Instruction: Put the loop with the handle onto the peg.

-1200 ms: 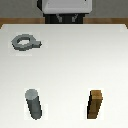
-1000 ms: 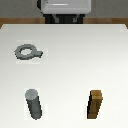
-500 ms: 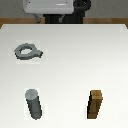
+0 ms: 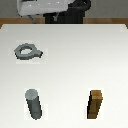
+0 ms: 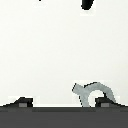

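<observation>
The loop with the handle (image 4: pixel 27 51) is a flat gray ring lying on the white table at the exterior view's left, its stubby tab pointing to the exterior view's right. The peg (image 4: pixel 34 104) is a short upright gray cylinder nearer the front, well apart from the ring. My gripper (image 5: pixel 62 102) is open and empty, its two dark fingertips (image 5: pixel 22 102) set wide apart. In the wrist view the ring (image 5: pixel 95 92) lies below, close to one fingertip. In the exterior view only the white arm body (image 4: pixel 42 7) shows, above the table's far edge.
A brown wooden rectangular block (image 4: pixel 96 104) stands upright at the front, toward the exterior view's right, level with the peg. The white table (image 4: pixel 75 60) spans the whole exterior view, with a dark robot base (image 4: pixel 67 12) behind it.
The arm has moved toward the exterior view's left, over the ring's side. The ring shifted slightly at first, then lay still. The peg and block have not moved.
</observation>
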Tool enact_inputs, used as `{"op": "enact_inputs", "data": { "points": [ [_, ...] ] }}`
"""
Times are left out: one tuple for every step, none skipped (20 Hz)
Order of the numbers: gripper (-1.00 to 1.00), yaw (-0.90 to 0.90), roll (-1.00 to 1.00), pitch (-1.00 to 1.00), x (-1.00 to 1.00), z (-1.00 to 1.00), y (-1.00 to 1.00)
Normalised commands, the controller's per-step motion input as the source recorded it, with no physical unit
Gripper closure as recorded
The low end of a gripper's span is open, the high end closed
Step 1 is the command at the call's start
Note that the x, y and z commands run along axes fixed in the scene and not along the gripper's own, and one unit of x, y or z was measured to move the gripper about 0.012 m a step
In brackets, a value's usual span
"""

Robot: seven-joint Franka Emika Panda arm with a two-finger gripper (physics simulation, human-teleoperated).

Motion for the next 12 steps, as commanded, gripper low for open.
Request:
{"op": "enact_inputs", "data": {
  "points": [
    [-1.00,1.00,0.00,0.00,0.00,0.00,0.00],
    [-1.00,0.90,0.00,0.00,0.00,0.00,0.00],
    [-1.00,1.00,0.00,0.00,0.00,0.00,0.00],
    [-1.00,0.90,0.00,0.00,0.00,0.00,0.00],
    [-1.00,0.90,0.00,0.00,0.00,0.00,0.00],
    [-1.00,0.90,0.00,0.00,0.00,0.00,0.00],
    [-1.00,0.90,0.00,0.00,0.00,0.00,0.00],
    [-1.00,1.00,0.00,0.00,0.00,0.00,0.00],
    [-1.00,0.90,0.00,0.00,0.00,0.00,0.00],
    [-1.00,1.00,0.00,0.00,0.00,0.00,0.00],
    [-1.00,0.90,0.00,0.00,0.00,0.00,0.00],
    [-1.00,0.15,0.00,0.00,0.00,0.00,-1.00]
  ]
}}
